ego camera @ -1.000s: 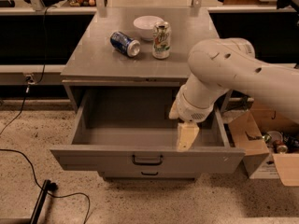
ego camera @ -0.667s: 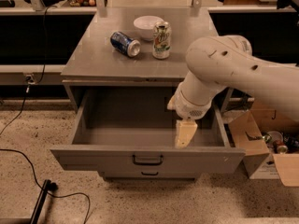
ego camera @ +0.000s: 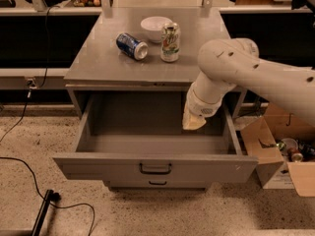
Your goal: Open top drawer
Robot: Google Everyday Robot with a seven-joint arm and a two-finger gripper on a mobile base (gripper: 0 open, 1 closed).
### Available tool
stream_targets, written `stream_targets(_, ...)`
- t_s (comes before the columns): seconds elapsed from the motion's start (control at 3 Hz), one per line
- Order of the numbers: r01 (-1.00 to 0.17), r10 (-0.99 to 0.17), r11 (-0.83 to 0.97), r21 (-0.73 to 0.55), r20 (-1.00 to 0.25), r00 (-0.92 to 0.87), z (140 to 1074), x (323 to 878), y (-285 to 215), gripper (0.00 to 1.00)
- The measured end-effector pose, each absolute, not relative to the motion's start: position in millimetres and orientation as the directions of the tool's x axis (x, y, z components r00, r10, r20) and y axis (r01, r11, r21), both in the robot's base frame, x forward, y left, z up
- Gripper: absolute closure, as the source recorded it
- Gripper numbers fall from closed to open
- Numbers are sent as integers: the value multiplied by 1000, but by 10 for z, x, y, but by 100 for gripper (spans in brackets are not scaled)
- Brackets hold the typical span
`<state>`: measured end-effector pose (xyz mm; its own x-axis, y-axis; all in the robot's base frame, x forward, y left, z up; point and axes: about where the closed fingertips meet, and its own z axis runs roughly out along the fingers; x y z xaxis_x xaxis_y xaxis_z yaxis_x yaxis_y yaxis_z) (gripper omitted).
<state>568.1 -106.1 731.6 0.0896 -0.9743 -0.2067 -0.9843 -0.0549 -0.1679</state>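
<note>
The top drawer (ego camera: 98, 168) is a wide grey metal drawer pulled far out of the cabinet, its inside bare, with a small dark handle (ego camera: 155, 169) at the centre of its flat front. A narrower drawer front with its own handle (ego camera: 157, 183) shows just below it. My gripper (ego camera: 193, 122) hangs from the white arm (ego camera: 246, 73) over the right rear of the open drawer, well behind and above the handle. Its tan fingers point down and hold nothing.
On the cabinet top (ego camera: 98, 63) lie a blue can on its side (ego camera: 131, 45), an upright green-white can (ego camera: 170, 42) and a white bowl (ego camera: 155, 26). A cardboard box with cans (ego camera: 285, 156) stands at the right. A black cable (ego camera: 29, 171) runs over the floor at the left.
My gripper has sunk and drawn back from the drawer's front toward the rear right. The drawer stays open as before.
</note>
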Motion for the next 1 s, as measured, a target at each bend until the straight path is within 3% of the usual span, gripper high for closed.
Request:
stream_targets(0.33, -989, -975, -24, -144, -217, 55, 7034, 5816, -1145, 97)
stream_targets(1.0, -1000, -954, -27, 14, -300, 22, 6365, 5567, -967, 100)
